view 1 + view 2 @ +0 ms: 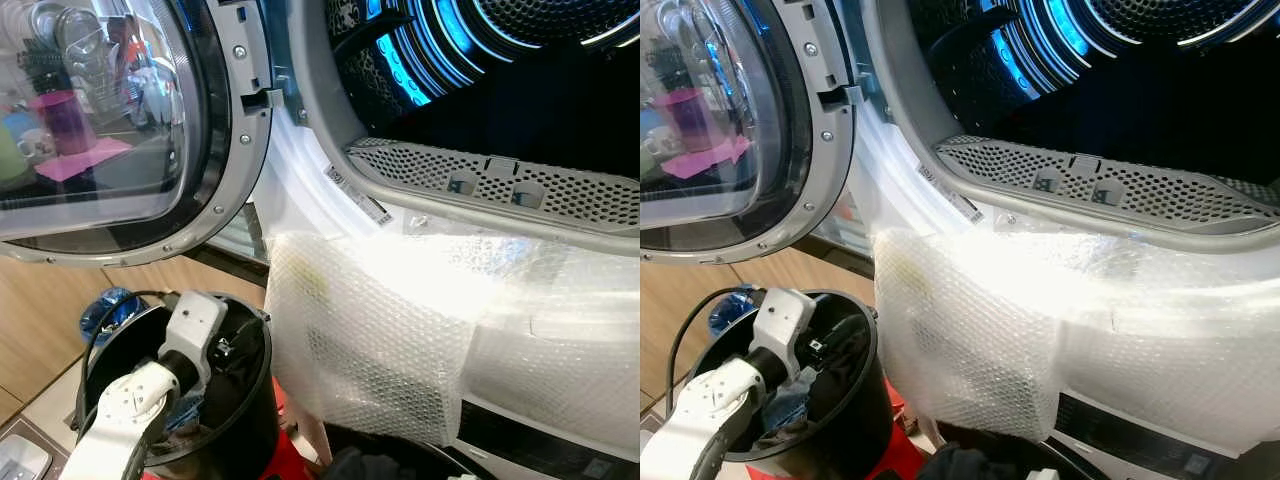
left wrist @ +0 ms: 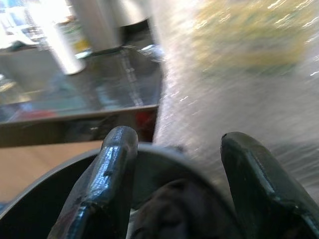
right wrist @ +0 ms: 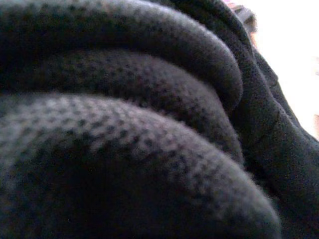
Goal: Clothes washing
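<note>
**Left arm reaching into the laundry bucket beside the open washer**

Shown largest is the white front-loading washing machine, its blue-lit perforated steel drum holding a heap of black clothes and its round glass-windowed door swung fully open to the robot's left. The lower front panel is draped with a sheet of clear bubble wrap. Just beside that sheet stands the round black plastic bucket, in which the dark crumpled clothes are lying, with a bluish piece beneath.

The clothes are judged soft, limp and light. They are likely to sag and trail when lifted, so hold is best taken on a raised fold near the middle of the heap, pinched deep rather than at a loose edge.

The white left arm is bent down from the lower left, its wrist tilted into the bucket mouth. The left gripper is seen with its jaws spread wide, a dark fold of cloth lying between them and not yet pinched. The right wrist camera is pressed against black knitted fabric; the state of the right jaws cannot be told.
</note>
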You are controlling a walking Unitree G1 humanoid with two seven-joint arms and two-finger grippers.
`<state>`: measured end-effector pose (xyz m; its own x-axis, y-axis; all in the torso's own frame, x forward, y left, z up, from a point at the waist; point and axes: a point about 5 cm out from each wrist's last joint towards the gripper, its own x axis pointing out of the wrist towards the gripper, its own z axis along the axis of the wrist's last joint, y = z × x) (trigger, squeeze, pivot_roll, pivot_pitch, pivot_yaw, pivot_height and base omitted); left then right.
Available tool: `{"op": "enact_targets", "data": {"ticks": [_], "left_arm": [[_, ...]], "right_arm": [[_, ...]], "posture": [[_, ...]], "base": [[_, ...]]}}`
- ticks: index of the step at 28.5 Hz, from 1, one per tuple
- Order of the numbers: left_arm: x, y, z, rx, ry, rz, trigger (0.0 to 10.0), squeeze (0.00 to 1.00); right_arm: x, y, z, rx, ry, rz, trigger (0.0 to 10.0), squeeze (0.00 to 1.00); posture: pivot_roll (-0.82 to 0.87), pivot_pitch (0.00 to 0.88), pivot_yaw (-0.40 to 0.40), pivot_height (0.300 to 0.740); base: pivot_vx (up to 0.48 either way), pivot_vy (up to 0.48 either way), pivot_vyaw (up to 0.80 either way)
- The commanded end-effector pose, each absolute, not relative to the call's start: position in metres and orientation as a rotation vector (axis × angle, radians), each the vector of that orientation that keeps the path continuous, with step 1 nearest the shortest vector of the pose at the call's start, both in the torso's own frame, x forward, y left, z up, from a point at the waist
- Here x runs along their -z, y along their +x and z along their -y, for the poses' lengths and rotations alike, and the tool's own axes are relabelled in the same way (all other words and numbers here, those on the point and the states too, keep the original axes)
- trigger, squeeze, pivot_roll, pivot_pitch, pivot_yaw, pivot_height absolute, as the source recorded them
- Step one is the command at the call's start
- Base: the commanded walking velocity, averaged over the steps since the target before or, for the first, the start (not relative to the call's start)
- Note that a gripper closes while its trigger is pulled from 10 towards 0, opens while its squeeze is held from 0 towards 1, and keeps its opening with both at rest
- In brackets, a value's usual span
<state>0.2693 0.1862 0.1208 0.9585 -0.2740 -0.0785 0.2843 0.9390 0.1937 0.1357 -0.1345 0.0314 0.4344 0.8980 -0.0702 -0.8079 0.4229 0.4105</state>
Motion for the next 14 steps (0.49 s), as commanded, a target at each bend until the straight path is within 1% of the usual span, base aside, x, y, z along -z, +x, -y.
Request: {"op": "enact_targets", "data": {"ticks": [1, 2, 4, 10, 14], "left_arm": [[-0.105, 0.264, -0.207, 0.181, 0.261, -0.1, 10.0, 0.0], [-0.095, 0.261, -0.215, 0.136, 0.266, -0.124, 10.0, 0.0], [-0.09, 0.259, -0.218, 0.117, 0.263, -0.134, 10.0, 0.0], [-0.078, 0.258, -0.218, 0.089, 0.27, -0.131, 10.0, 0.0], [-0.074, 0.259, -0.219, 0.068, 0.263, -0.115, 10.0, 0.0]], "right_arm": [[-0.045, 0.131, 0.126, -1.161, 0.353, -0.253, 0.0, 0.0], [-0.049, 0.126, 0.125, -1.187, 0.345, -0.252, 0.0, 0.0], [-0.053, 0.124, 0.124, -1.202, 0.342, -0.246, 0.0, 0.0], [-0.082, 0.126, 0.121, -1.251, 0.367, -0.151, 0.0, 0.0], [-0.09, 0.128, 0.119, -1.25, 0.374, -0.125, 0.0, 0.0]], "posture": [[-0.11, 0.0, 0.103, 0.74], [-0.12, 0.0, 0.103, 0.74], [-0.12, 0.0, 0.103, 0.74], [-0.13, 0.0, 0.099, 0.74], [-0.13, 0.0, 0.098, 0.74]], "base": [[0.0, 0.0, 0.0], [0.0, 0.0, 0.0], [0.0, 0.0, 0.0], [0.0, 0.0, 0.0], [0.0, 0.0, 0.0]]}}
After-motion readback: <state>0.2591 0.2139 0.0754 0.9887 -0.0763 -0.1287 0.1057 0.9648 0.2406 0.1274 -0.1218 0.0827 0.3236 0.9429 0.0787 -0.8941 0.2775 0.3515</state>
